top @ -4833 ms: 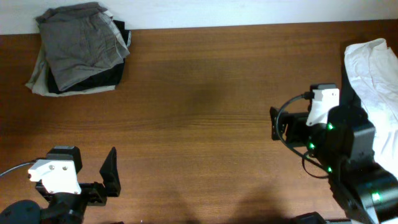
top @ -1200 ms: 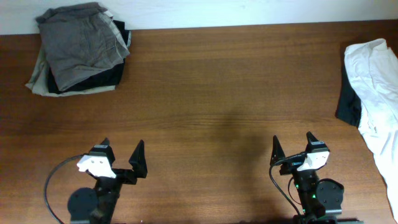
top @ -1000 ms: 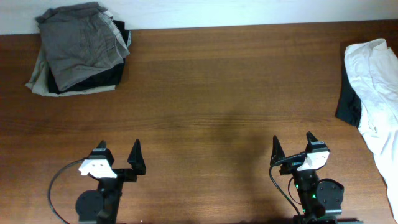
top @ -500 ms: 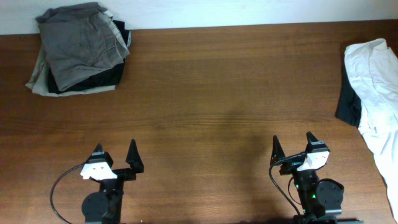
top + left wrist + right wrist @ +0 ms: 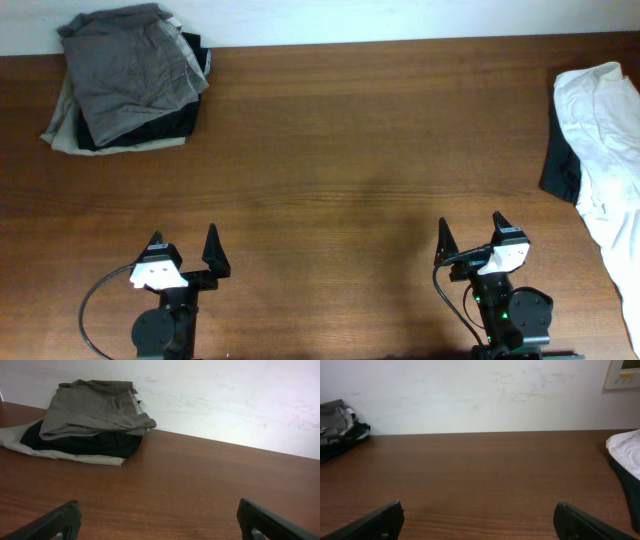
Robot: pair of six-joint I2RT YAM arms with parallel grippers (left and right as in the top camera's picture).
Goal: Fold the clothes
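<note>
Shorts of grey-olive wrinkled cotton (image 5: 125, 70) lie folded atop a black garment (image 5: 170, 125) and a beige cloth (image 5: 58, 135) at the far-left corner. Crumpled white garment (image 5: 600, 120) at the right edge is unfolded, likely next. Right gripper (image 5: 470, 228), beside that heap seconds ago, has pulled back near; left gripper (image 5: 183, 240) has squared up. Both gape, empty. Brown wood-grain table (image 5: 330, 150); scuffed white wall (image 5: 225, 400) behind.

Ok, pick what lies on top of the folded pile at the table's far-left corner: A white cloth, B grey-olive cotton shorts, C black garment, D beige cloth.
B: the wrinkled grey-olive cotton shorts sit topmost, over a black garment and a pale beige cloth.
</note>
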